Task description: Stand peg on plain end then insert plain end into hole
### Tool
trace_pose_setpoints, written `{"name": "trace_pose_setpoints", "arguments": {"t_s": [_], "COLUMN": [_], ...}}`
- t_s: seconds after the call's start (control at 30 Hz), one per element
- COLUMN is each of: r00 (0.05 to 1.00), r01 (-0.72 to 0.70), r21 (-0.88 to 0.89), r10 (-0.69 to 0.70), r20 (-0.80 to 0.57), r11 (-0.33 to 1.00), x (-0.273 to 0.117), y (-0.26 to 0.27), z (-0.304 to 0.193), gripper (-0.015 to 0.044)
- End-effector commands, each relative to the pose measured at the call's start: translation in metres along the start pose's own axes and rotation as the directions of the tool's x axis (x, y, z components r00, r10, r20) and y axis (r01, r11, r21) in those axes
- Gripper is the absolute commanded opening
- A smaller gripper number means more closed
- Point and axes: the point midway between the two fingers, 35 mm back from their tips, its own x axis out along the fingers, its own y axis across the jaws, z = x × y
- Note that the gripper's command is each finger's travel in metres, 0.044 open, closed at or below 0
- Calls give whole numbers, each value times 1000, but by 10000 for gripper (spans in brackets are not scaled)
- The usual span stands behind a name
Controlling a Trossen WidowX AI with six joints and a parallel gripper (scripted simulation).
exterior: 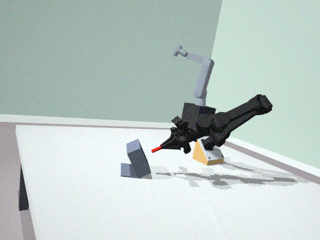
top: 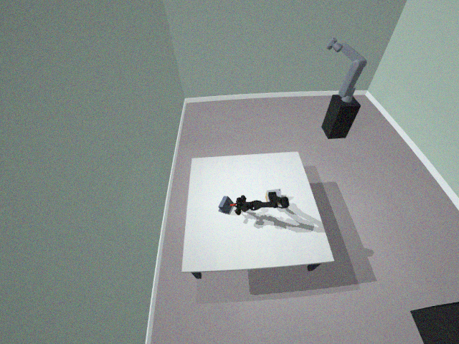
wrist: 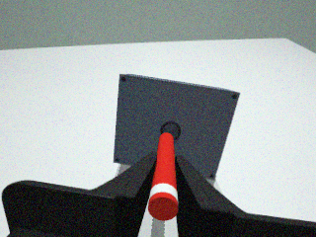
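The red peg [top: 232,204] [exterior: 156,149] [wrist: 165,168] is held in my gripper [exterior: 161,147] [wrist: 165,159], which is shut on it. Its white band is at the end nearest the wrist camera, and its plain end points away toward the panel, tilted slightly down. The dark blue-grey sloped panel [top: 225,205] [exterior: 140,161] [wrist: 143,109] stands in front of the gripper. In the exterior view a gap shows between the peg's plain end and the panel face. In the wrist view the peg's tip overlaps the lower edge of the round hole [wrist: 171,130].
The white table [top: 237,244] [exterior: 103,206] [wrist: 276,123] carries the panel and the arm. An orange and white wedge [exterior: 214,162] sits under the arm's base. A grey arm [top: 350,77] [exterior: 203,77] on a black pedestal [top: 340,118] stands beyond the table.
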Motion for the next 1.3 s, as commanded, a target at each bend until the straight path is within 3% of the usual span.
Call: {"name": "trace_pose_setpoints", "arguments": {"t_s": [0.0, 1.27], "r00": [1000, 1000], "r01": [10, 11], "r21": [1, -1], "r10": [-10, -11], "r20": [-1, -4], "r11": [1000, 1000], "x": [3, 21], "y": [-4, -6], "z": [-3, -5], "gripper": [0, 0]}}
